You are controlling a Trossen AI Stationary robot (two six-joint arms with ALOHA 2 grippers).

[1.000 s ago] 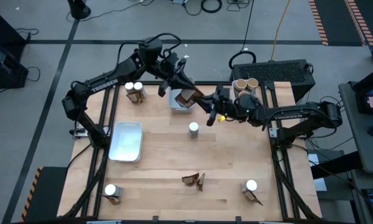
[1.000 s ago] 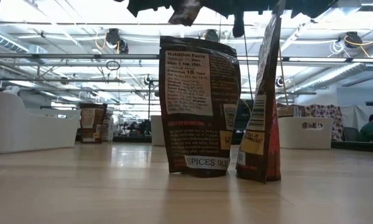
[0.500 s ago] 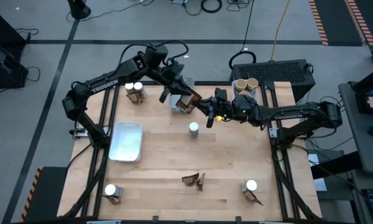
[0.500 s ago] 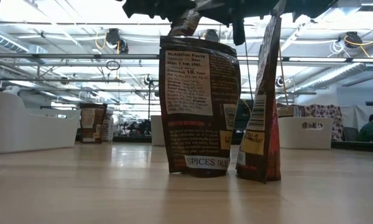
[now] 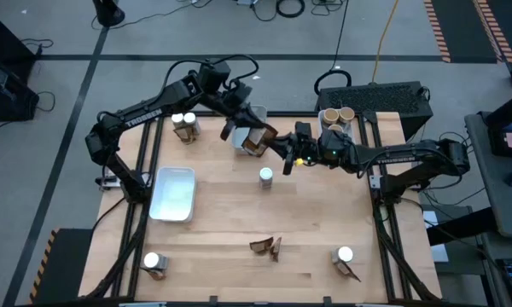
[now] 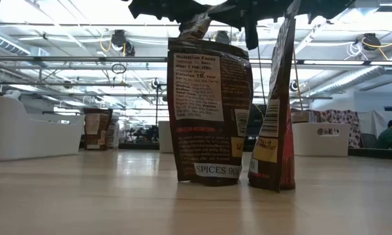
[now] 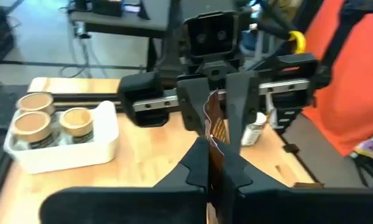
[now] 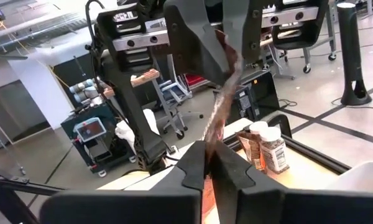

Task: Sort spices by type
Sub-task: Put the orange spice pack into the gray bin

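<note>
Both arms stretched toward the bench's far edge, left gripper (image 5: 254, 136) and right gripper (image 5: 283, 147) meeting tip to tip, jaws on each closed.

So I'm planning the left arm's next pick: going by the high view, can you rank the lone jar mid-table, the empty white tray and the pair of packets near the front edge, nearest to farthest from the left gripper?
Measured from the left gripper, shut on a brown packet that the right gripper also pinches:
1. White-capped jar, mid-table, just in front of it.
2. Empty white tray, toward the table's left side.
3. Pair of packets, near the front edge.
</note>
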